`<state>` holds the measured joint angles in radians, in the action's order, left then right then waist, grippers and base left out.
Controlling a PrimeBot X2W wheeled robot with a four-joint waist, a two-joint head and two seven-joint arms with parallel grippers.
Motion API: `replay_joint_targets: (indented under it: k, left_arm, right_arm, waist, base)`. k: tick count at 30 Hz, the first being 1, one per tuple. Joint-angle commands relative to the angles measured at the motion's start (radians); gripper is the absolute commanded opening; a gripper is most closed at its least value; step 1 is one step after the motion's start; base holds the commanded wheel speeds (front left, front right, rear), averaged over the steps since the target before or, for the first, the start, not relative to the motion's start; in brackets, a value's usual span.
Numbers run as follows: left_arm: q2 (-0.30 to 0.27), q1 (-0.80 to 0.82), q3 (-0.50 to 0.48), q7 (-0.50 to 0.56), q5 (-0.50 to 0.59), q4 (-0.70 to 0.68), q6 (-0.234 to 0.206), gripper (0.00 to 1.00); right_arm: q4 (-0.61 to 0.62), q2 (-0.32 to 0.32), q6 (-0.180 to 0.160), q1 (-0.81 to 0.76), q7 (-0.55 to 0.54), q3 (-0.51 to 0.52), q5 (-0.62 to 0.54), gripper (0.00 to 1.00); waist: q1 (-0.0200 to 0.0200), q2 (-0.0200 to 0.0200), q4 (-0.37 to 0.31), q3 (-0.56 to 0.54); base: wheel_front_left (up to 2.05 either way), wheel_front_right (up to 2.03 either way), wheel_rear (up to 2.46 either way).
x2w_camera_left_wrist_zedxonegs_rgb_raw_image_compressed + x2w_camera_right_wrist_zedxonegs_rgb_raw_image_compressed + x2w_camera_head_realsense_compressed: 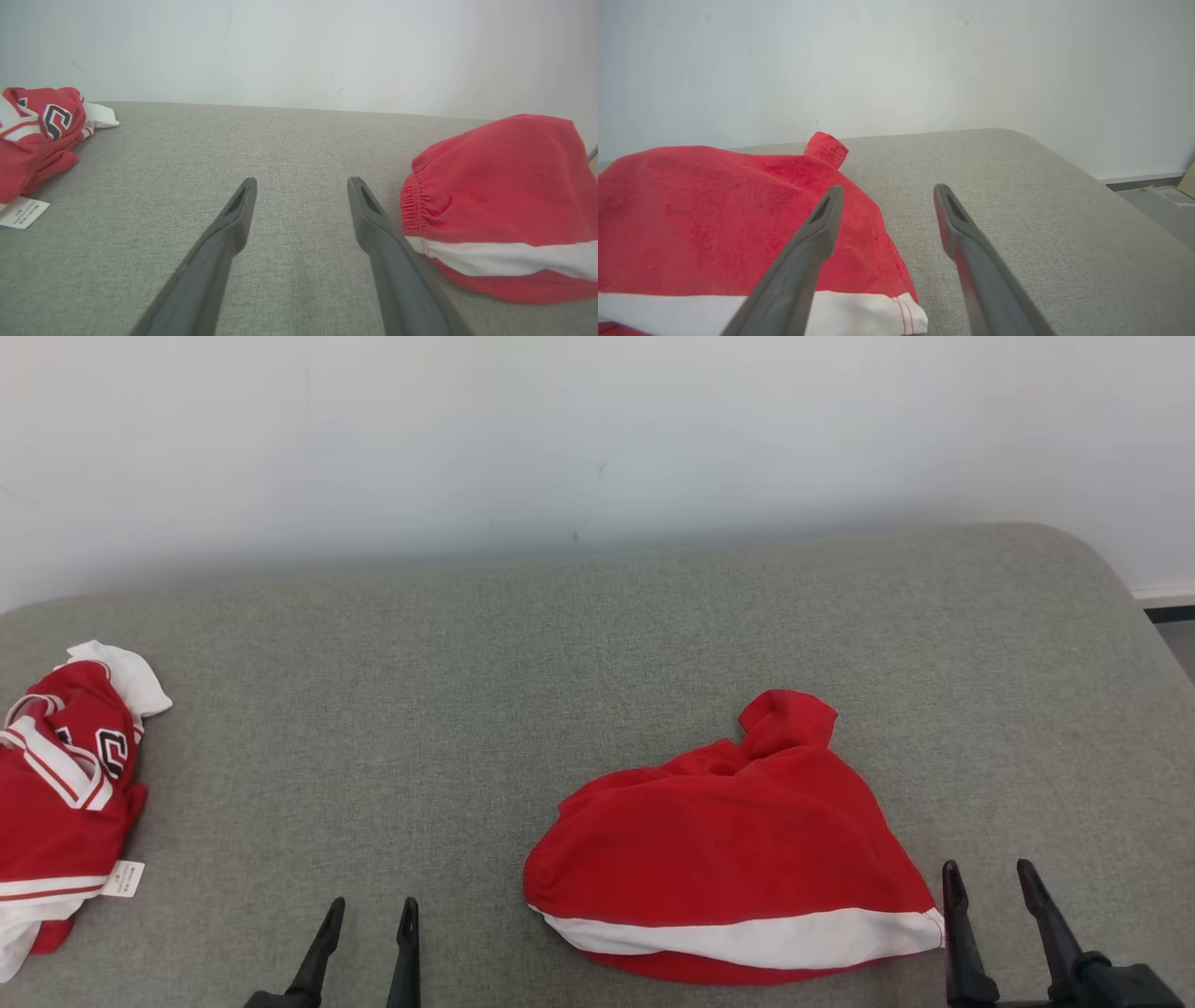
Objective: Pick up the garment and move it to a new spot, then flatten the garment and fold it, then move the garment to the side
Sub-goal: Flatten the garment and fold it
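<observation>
The right gripper (988,870) is seen spread wide and empty just right of the red garment (738,840), which is left bunched at the near right of the grey surface (560,644). Nothing is held by the left gripper (372,905), likewise spread.

Garment (738,840) on the cushion (448,691), right of centre; jersey (65,775) at the cushion's left edge, well apart; wall (560,429) behind; left gripper (373,903) at the near edge between both; right gripper (988,866) just beside the garment's right corner.
</observation>
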<state>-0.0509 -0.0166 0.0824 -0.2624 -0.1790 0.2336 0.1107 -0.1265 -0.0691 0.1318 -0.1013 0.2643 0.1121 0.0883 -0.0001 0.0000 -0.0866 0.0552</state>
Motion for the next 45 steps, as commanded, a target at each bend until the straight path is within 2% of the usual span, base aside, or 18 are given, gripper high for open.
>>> replay_joint_targets:
  k: [1, 6, 12, 15, 23, 31, 33, 36, 45]
  left_arm:
    - [0.001, -0.004, 0.002, -0.002, -0.005, 0.007, 0.002, 1.00]
    - [0.001, 0.018, 0.046, -0.002, -0.012, 0.053, 0.012, 1.00]
    - [-0.004, 0.072, 0.124, -0.002, 0.006, 0.125, 0.018, 1.00]
    - [-0.034, 0.117, 0.192, -0.002, -0.034, 0.178, 0.019, 1.00]
    - [-0.088, 0.191, 0.289, -0.002, -0.106, 0.281, 0.019, 1.00]
    - [-0.118, 0.268, 0.407, -0.002, -0.202, 0.355, 0.020, 1.00]
    - [-0.120, 0.290, 0.419, -0.002, -0.234, 0.360, 0.019, 0.00]
    - [-0.121, 0.303, 0.419, -0.002, -0.261, 0.344, 0.019, 0.00]
    - [-0.160, 0.227, 0.346, -0.002, -0.213, 0.216, 0.019, 0.00]
  right_arm:
    - [0.021, 0.005, -0.002, -0.005, 0.002, 0.002, 0.013, 1.00]
    - [0.076, 0.011, -0.002, -0.009, 0.002, -0.009, 0.025, 1.00]
    - [0.070, 0.017, -0.002, 0.017, 0.002, -0.044, 0.034, 1.00]
    - [0.056, 0.019, -0.002, 0.033, 0.002, -0.070, 0.045, 1.00]
    - [0.037, 0.020, -0.002, 0.040, 0.002, -0.115, 0.092, 1.00]
    - [0.021, 0.020, -0.002, 0.053, 0.002, -0.123, 0.103, 1.00]
    - [0.021, 0.020, -0.002, 0.056, 0.002, -0.122, 0.099, 1.00]
    - [0.028, 0.020, -0.002, 0.054, 0.002, -0.113, 0.098, 1.00]
    - [0.022, 0.020, -0.002, 0.030, 0.001, -0.118, 0.100, 1.00]
  waist:
    - [0.0001, 0.0000, 0.002, -0.006]
    - [0.0001, 0.0000, -0.003, 0.000]
    - [0.0001, 0.0000, -0.036, 0.020]
    - [0.0001, 0.0000, -0.072, 0.035]
    - [0.0001, 0.0000, -0.121, 0.054]
    - [0.0001, 0.0000, -0.131, 0.060]
    - [0.0001, 0.0000, -0.128, 0.061]
    - [0.0001, 0.0000, -0.110, 0.063]
    - [0.0001, 0.0000, 0.010, 0.042]
  base:
    - [0.00, 0.00, 0.00]
    - [0.00, 0.00, 0.00]
    - [0.00, 0.00, 0.00]
    - [0.00, 0.00, 0.00]
    - [0.00, 0.00, 0.00]
    - [0.00, 0.00, 0.00]
    - [0.00, 0.00, 0.00]
    - [0.00, 0.00, 0.00]
    - [0.00, 0.00, 0.00]
